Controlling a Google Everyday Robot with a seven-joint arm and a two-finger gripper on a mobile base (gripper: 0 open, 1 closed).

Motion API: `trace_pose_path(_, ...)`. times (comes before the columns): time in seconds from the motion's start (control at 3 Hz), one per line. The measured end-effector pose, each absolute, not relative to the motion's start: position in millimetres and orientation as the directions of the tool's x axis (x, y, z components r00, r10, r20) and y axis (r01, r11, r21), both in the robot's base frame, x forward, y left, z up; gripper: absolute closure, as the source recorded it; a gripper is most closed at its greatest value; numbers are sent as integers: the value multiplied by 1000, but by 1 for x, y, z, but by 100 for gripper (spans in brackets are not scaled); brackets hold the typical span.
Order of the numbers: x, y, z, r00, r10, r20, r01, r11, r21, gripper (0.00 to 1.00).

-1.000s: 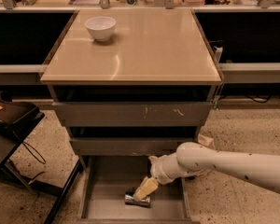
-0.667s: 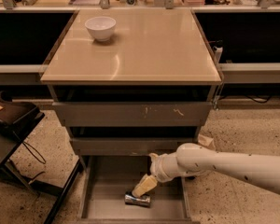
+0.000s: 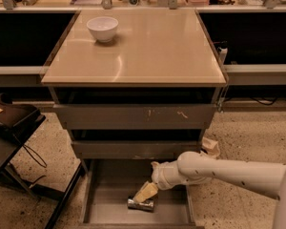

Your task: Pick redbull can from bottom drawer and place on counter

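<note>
Claw (image 3: 144,194) hangs low inside the bottom drawer (image 3: 109,192), its tip right on the redbull can (image 3: 140,204). I cannot tell if it is open or has hold of the can. The can lies on its side on the drawer floor, at 6 o'clock from the desk (image 3: 152,51). The drawer is pulled out so the arm (image 3: 229,171) can reach in from 3 o'clock. The white bowl (image 3: 102,28) sits at 11 o'clock on the desk, so I think there is lots of room for the can.
</note>
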State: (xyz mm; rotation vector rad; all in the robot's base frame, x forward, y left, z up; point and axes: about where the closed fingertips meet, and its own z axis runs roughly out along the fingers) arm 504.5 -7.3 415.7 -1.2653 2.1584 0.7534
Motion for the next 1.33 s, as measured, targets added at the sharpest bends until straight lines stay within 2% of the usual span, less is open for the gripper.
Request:
trace_pose_path(0.33, 511, 4, 328, -487, -585, -649, -860, 452, 238, 0)
trace_pose_path(0.67, 491, 14, 289, -530, -567, -630, -839, 459, 293, 0)
trace_pose_path(1.33, 504, 14, 262, -563, -537, -628, -811, 506, 294, 0)
